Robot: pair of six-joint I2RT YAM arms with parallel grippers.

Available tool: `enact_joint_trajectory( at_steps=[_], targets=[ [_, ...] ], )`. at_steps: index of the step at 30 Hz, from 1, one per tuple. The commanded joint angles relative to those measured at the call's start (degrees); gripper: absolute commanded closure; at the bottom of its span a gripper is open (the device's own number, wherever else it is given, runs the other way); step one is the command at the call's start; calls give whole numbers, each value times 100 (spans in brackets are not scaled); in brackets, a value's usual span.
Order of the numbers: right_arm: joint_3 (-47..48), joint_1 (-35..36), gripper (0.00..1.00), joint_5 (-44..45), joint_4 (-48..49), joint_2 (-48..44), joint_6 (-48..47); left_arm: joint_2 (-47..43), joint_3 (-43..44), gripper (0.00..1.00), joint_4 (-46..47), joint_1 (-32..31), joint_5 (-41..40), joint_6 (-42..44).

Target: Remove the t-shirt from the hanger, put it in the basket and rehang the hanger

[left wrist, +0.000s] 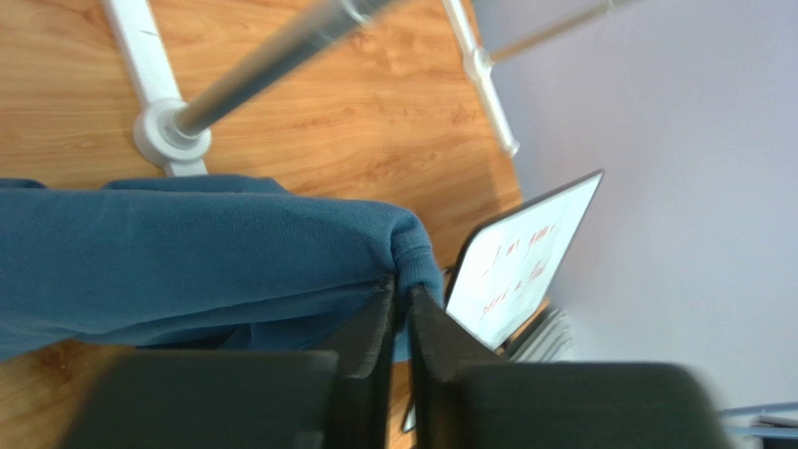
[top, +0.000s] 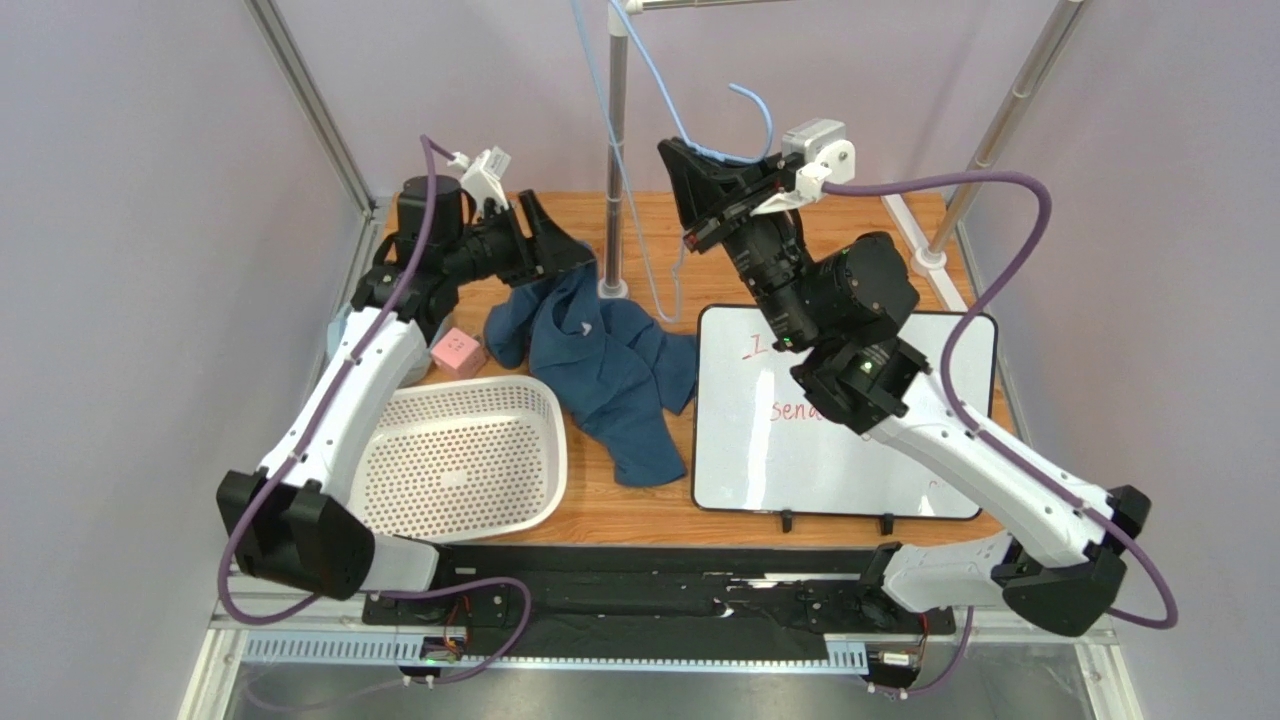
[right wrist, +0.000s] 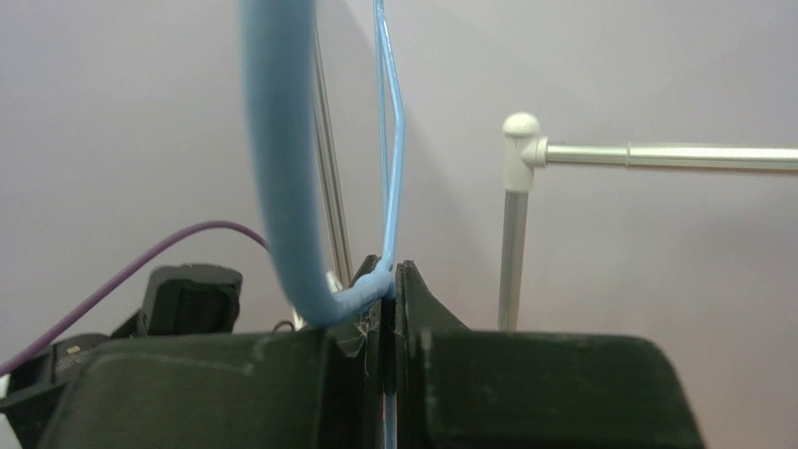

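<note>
The dark teal-blue t-shirt lies crumpled on the wooden table, between the basket and the whiteboard. My left gripper is opening at the shirt's upper edge. In the left wrist view a ribbed hem of the cloth is at the jaws. My right gripper is raised near the rack pole and shut on the pale-blue wire hanger. In the right wrist view the wire runs up from the closed jaws. No cloth hangs on the hanger.
A grey rack pole stands on a white foot at the back middle. A white perforated basket sits front left, with a pink block behind it. A whiteboard with red writing lies on the right.
</note>
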Motion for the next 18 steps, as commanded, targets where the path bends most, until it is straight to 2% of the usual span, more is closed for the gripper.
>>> enact_joint_trajectory(
  at_steps=[1,2,5,10,13,14,16,17,18],
  targets=[
    [49,32,100,379,-2041,-503,841,-659,135,4,-563,-242,-1077,392],
    [48,32,100,387,-2277,-696,929,-729,152,1,-616,-242,-1147,540],
    [48,40,100,108,-3051,-943,1044,-976,397,1,-765,-242,-1122,821],
    [-22,40,100,18,-4063,-1392,1132,-1529,548,11,-547,-242,-1044,1200],
    [-31,40,100,-122,-4476,-1427,1071,-1828,346,24,24,-233,-315,1393],
    [-83,32,100,-131,-4520,-1410,1036,-1924,206,25,382,-224,270,1385],
    [-197,32,100,-157,-4407,-1322,887,-1943,100,25,744,-224,862,1211],
    [-285,32,100,-184,-4259,-1261,825,-1899,-40,23,1199,-224,1456,1096],
    [-338,32,100,-210,-4153,-1191,755,-1873,-128,21,1473,-224,1723,930]
  ],
)
